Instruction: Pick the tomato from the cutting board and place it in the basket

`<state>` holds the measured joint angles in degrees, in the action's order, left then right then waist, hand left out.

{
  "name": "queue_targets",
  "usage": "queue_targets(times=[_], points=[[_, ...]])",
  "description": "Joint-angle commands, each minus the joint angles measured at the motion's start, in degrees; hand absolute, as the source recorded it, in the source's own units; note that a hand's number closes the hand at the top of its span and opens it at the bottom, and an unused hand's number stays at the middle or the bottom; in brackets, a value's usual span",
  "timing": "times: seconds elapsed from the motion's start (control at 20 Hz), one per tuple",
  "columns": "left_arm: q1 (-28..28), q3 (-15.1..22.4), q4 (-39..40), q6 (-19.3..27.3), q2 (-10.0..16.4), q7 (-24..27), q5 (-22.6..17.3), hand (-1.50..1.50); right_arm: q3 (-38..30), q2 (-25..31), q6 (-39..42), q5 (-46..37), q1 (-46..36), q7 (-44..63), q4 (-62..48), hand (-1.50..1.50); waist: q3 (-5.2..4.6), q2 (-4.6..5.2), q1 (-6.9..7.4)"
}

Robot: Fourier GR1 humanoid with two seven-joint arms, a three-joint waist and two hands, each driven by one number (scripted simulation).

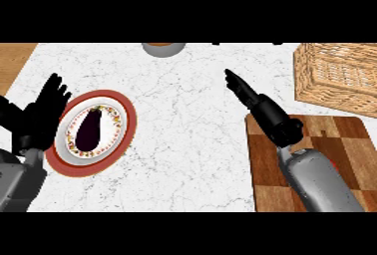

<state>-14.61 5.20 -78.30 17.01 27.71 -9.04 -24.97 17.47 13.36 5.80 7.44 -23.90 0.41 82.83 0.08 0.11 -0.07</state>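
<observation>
A checkered wooden cutting board (338, 139) lies at the lower right. My right forearm crosses it and covers its middle, so no tomato shows plainly. My right hand (259, 105) reaches past the board's far left corner over the white counter, fingers straight and together, pointing up and left, holding nothing. The woven wicker basket (340, 74) stands at the upper right, beyond the board and to the right of that hand. My left hand (38, 115) rests open at the left edge, fingers up, beside a plate.
A red-rimmed plate (123, 130) holding a dark eggplant (90, 128) sits at the left, close to my left hand. A grey round vessel (163, 49) stands at the counter's far edge. Wood surface (15, 57) borders the marble at the upper left.
</observation>
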Motion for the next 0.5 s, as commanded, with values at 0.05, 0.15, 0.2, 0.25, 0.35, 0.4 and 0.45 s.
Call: queue_targets(times=[0.05, 0.15, 0.2, 0.25, 0.35, 0.4, 0.45], points=[[3.41, -0.58, -0.26, -3.75, 1.95, 2.13, 0.51, 0.00, -12.78, 6.55, 8.83, 11.58, 2.20, -8.91, 0.55, 1.50, 0.00, -0.01, -0.23], [0.41, -0.09, 1.25, -1.95, 2.38, 1.45, 2.32, 0.00, -20.26, 7.53, 12.82, 19.48, 2.19, -14.47, -2.22, 1.50, 0.30, 0.74, -1.76], [1.30, 0.35, -0.77, -2.67, 4.09, 0.56, 2.71, 0.00, -24.35, 8.14, 13.63, 23.44, 1.57, -15.02, -2.56, 1.50, 0.56, 0.39, -1.52], [1.16, 1.00, -0.39, -2.48, 4.08, 1.51, 3.87, 0.00, -27.15, 8.46, 15.26, 26.80, 0.73, -16.13, -3.28, 1.50, 0.77, 0.72, -2.28], [1.20, 2.51, 0.93, -4.81, 2.54, 0.64, 2.73, 0.00, -18.58, 17.64, 27.12, 11.79, 4.65, -27.74, -1.04, 1.50, 0.28, 0.69, -1.63], [3.06, 3.52, 0.21, -4.15, 0.97, 1.44, 3.11, 0.00, -17.09, 17.19, 25.63, 6.35, 6.23, -32.67, 0.95, -1.50, 0.19, 0.27, -1.00], [2.74, 2.50, -0.80, -5.30, 3.17, -0.91, 2.10, 0.00, -16.94, 17.29, 23.21, 1.39, 10.02, -37.43, 2.46, -1.50, 0.22, -0.09, -1.25]])
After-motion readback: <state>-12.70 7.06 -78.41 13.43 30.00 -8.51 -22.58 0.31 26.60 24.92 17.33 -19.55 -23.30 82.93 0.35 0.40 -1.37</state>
